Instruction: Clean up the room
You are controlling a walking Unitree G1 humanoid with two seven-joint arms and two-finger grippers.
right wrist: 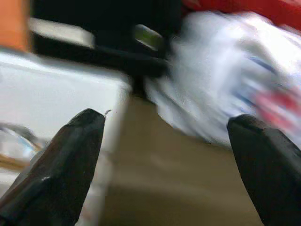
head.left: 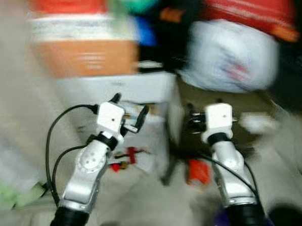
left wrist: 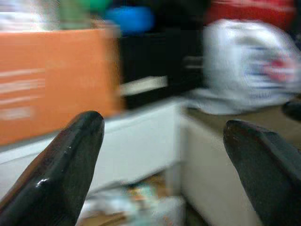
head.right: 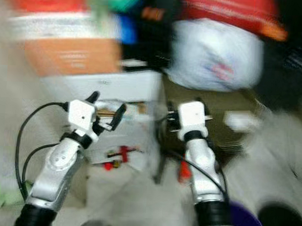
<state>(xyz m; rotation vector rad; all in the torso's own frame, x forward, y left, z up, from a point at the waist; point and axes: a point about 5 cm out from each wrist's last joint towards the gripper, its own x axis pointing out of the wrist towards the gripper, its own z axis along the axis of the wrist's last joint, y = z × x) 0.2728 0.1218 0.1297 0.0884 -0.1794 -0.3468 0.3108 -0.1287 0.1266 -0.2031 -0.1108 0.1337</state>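
Ahead of both jaws — white bin (head.left: 127,86), white bag (head.left: 230,56) | left gripper (head.left: 131,113), right gripper (right wrist: 164,155) wide open, empty | cleanup seems barely begun — clutter remains

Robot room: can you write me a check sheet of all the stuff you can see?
Surface: pale floor, blurred.
Job's things: small red items on the floor by the white box; red item near the right arm.
Clutter: orange box, white plastic bag, brown box, purple object.
Grippers: left gripper open, empty; right gripper open, empty.
Cables: black cable looping off the left arm.
Surroundings: stacked red and dark things behind, too blurred to name.
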